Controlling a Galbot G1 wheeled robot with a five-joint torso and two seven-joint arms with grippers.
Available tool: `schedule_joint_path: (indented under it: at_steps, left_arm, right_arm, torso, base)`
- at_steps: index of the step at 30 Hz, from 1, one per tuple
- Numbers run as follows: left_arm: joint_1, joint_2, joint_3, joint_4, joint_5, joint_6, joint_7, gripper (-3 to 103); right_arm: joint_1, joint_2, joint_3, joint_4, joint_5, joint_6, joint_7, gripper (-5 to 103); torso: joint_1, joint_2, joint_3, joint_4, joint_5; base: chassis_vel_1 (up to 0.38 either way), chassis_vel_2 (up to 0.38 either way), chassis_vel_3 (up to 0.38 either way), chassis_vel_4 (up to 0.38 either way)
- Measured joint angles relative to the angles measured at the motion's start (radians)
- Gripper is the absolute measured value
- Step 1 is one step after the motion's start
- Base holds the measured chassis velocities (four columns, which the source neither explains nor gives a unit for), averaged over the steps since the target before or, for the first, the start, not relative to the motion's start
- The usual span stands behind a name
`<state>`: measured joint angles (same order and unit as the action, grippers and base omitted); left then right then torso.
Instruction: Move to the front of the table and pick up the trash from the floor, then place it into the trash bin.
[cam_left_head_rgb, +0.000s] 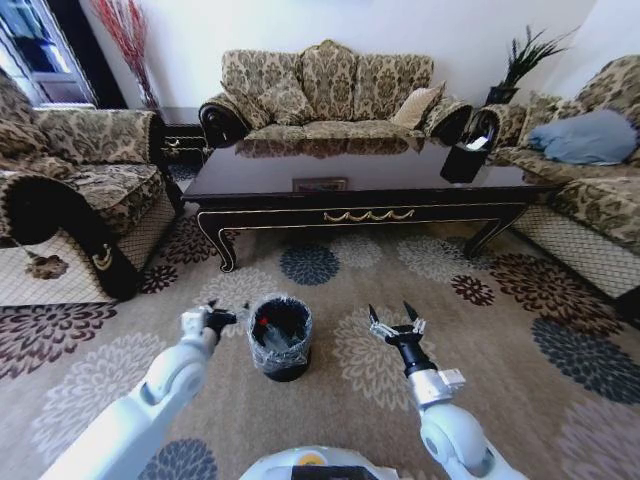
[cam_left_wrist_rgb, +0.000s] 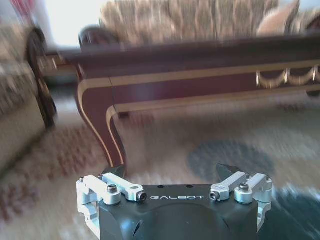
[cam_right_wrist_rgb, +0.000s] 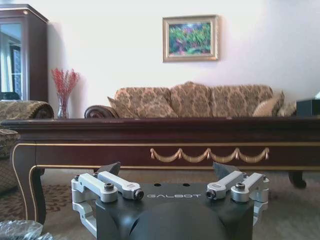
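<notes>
From the head view, the trash bin (cam_left_head_rgb: 280, 335) sits lower centre, holding a red-flecked scrap (cam_left_head_rgb: 263, 324); left gripper (cam_left_head_rgb: 213, 318) beside it, right gripper (cam_left_head_rgb: 397, 322) released. Left wrist: fingers spread, nothing held, table (cam_left_wrist_rgb: 200, 75) above. Right wrist: likewise spread. The job looks nearly done.

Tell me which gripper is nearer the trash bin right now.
Left. The left gripper hovers right beside the trash bin, just off its rim. The right gripper is open and stands farther away on the bin's other side, over the floor.
</notes>
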<state>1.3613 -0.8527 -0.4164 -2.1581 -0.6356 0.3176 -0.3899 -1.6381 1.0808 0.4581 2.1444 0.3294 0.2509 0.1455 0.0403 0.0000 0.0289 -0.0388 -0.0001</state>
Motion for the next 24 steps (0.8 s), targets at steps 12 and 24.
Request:
schedule_joint_path:
  at_steps: [12, 24]
  left_arm:
    - [0.191, -0.100, -0.171, -0.037, 0.145, -0.257, 0.085, 100]
    - [0.447, -0.223, -0.276, -0.093, 0.277, -0.451, 0.199, 100]
  right_arm:
    - [-0.075, 0.044, 0.106, -0.036, -0.117, 0.115, -0.093, 100]
    - [-0.111, 0.100, 0.184, -0.078, -0.176, 0.212, -0.100, 100]
  torso:
    - [0.000, 0.000, 0.000, -0.0002, 0.0002]
    - [0.000, 0.000, 0.000, -0.0002, 0.0003]
  base:
    - [0.000, 0.000, 0.000, 0.000]
    - [0.000, 0.000, 0.000, 0.000]
